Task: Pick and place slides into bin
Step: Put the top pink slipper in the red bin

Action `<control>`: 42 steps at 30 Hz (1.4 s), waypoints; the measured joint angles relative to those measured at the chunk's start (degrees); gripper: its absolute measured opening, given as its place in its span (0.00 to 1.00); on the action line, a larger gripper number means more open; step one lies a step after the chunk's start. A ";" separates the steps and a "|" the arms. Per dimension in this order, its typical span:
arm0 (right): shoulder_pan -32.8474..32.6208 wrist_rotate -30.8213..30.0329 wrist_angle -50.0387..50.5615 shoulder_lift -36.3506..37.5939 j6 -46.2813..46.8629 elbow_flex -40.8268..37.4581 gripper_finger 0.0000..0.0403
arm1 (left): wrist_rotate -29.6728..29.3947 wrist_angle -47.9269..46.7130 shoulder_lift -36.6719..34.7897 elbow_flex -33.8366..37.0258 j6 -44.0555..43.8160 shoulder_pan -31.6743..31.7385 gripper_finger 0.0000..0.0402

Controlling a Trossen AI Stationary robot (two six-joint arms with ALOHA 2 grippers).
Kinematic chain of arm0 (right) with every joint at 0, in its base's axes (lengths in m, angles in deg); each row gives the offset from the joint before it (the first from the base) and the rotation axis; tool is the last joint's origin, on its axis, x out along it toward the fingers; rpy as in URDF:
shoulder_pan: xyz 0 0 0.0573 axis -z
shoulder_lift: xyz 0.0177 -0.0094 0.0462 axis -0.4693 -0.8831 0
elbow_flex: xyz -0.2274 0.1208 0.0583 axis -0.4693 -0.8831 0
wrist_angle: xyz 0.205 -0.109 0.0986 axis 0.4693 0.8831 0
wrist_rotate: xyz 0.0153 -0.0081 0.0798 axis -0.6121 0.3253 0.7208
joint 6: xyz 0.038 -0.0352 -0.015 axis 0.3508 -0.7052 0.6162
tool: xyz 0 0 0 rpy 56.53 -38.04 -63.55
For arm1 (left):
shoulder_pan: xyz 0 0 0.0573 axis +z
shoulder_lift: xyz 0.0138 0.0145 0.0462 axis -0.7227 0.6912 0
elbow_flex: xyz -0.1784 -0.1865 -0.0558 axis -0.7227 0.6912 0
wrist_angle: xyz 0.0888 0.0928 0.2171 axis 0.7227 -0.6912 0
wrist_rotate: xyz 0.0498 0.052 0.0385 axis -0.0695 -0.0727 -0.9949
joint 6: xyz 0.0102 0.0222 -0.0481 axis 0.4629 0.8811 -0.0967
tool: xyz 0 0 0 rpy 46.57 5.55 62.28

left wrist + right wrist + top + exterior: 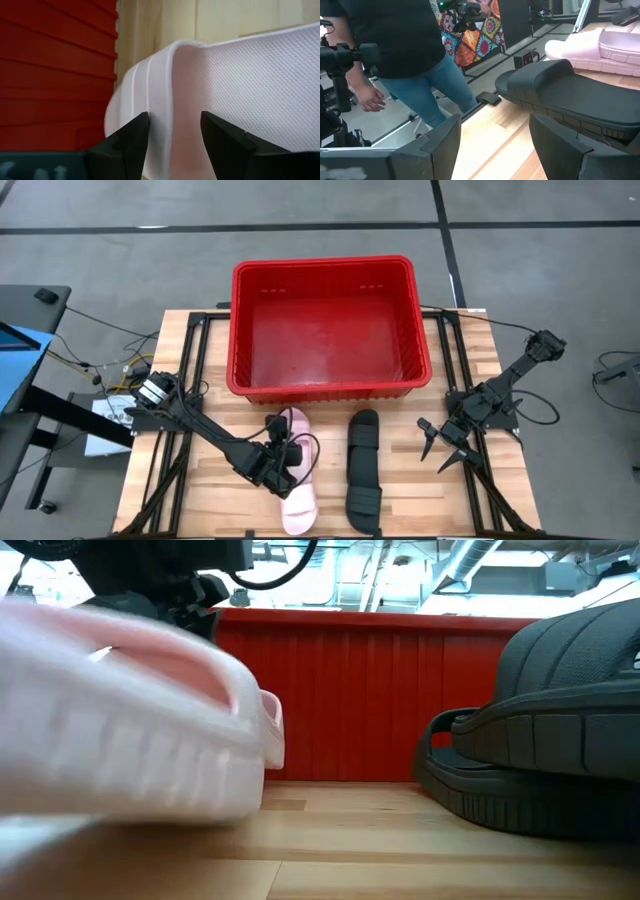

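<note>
A pair of pale pink slides (299, 480) and a pair of black slides, each pair stacked, lie side by side on the wooden table, lengthwise, just in front of the red bin (240, 330). No slide shows inside the bin. My left gripper (284, 456) is at one pink slide's left side, about mid-length, part open. The slide also shows in the left wrist view (240, 75) and the low view (130, 730). My right gripper (444, 446) hangs open and empty to the right of the black slides (570, 95). My left gripper has the pink slide's strap edge between its two fingers, one finger (131, 140) on the strap's grooved outer side and one (220, 137) on the footbed side. It comes slanting down from the table's left. I cannot tell whether the slide is clear of the table.
The bin's near wall (330, 390) stands close behind both pairs of slides. Black frame rails (190, 370) run along the table's left and right sides. A person (405, 45) stands in the room beyond the table. Free wood lies between the black slides and my right gripper.
</note>
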 joint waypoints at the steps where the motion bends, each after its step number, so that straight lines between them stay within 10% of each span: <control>1: 0.02 0.00 0.00 0.00 0.00 -0.02 0.56 | -0.33 -0.18 0.00 0.00 -0.16 0.00 0.43; 19: 0.01 0.01 0.00 0.00 0.00 -0.01 0.56 | -2.32 -2.87 0.00 0.00 -0.51 0.62 0.40; 42: 0.00 0.02 0.00 0.00 0.00 -0.02 0.56 | -1.94 -2.88 0.00 -0.48 -4.64 0.23 0.01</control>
